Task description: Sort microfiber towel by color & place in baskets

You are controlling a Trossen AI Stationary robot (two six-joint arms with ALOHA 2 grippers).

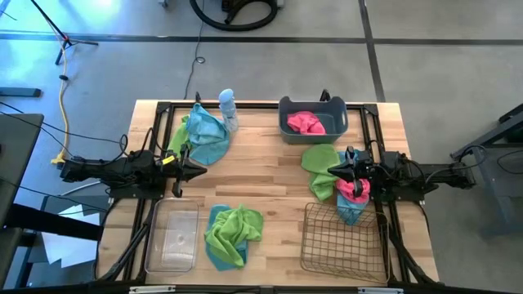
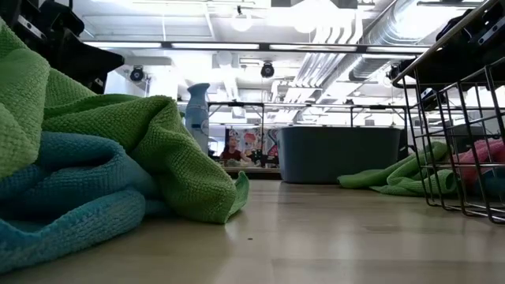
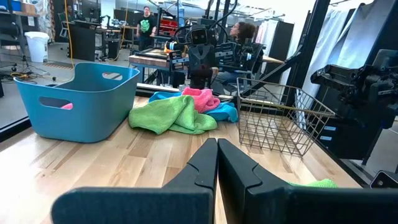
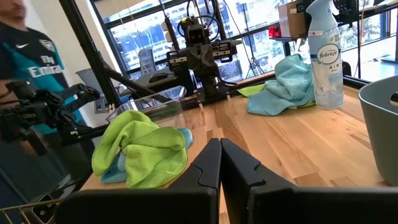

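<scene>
Hovering empty, left gripper and right gripper both pressed together. Pink towel inside grey-blue tub; pile beside wire basket partly hidden under right arm.

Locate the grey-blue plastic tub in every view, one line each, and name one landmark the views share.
High view: the tub sits at the table's far edge, right of centre, a pink towel inside.
Low view: the tub stands centre-right, beyond the wire basket.
Left wrist view: the tub is at the left.
Right wrist view: only the tub's rim shows at the right edge.
Shared landmark: the spray bottle, beside the tub.
</scene>
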